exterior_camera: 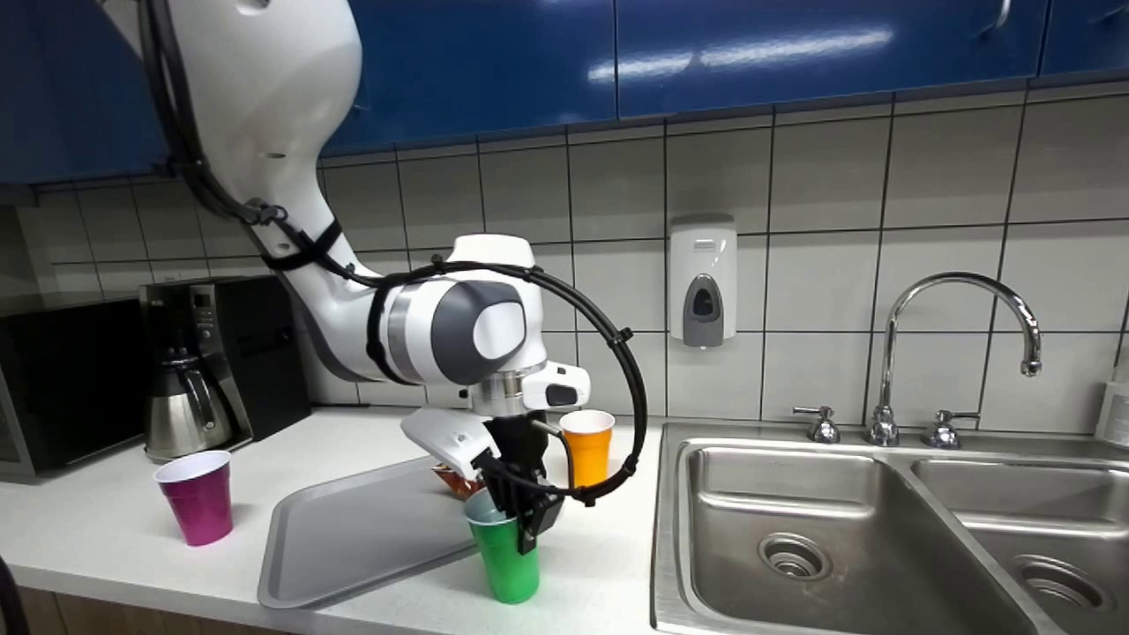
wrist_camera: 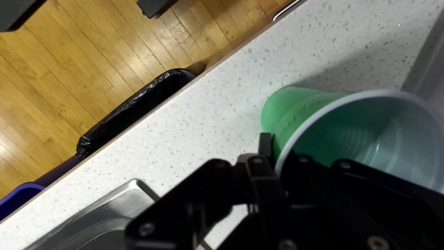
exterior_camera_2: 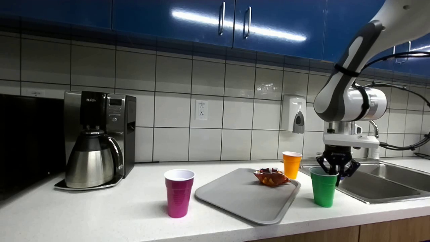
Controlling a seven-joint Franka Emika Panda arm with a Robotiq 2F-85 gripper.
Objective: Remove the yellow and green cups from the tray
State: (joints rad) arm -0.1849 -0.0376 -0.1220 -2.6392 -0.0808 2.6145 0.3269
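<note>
The green cup [exterior_camera: 504, 556] is at the counter's front, just off the grey tray's [exterior_camera: 353, 538] sink-side edge, slightly tilted. It also shows in an exterior view [exterior_camera_2: 323, 190] and in the wrist view [wrist_camera: 295, 107]. My gripper [exterior_camera_2: 335, 175] is shut on its rim, one finger inside and one outside, as the wrist view shows [wrist_camera: 279, 158]. The inner fingertip is hidden in the cup. I cannot tell whether the cup's base touches the counter. The yellow-orange cup [exterior_camera_2: 292, 164] stands upright on the counter behind the tray's far corner; it shows in both exterior views [exterior_camera: 588, 445].
A shiny brown snack bag [exterior_camera_2: 271, 177] lies on the tray. A magenta cup [exterior_camera_2: 179, 195] stands beside the tray. The steel sink [exterior_camera: 675, 529] with its faucet [exterior_camera: 891, 353] is beyond the gripper. A coffee maker [exterior_camera_2: 117, 134] stands at the wall. Blue cabinets [exterior_camera: 485, 70] hang above.
</note>
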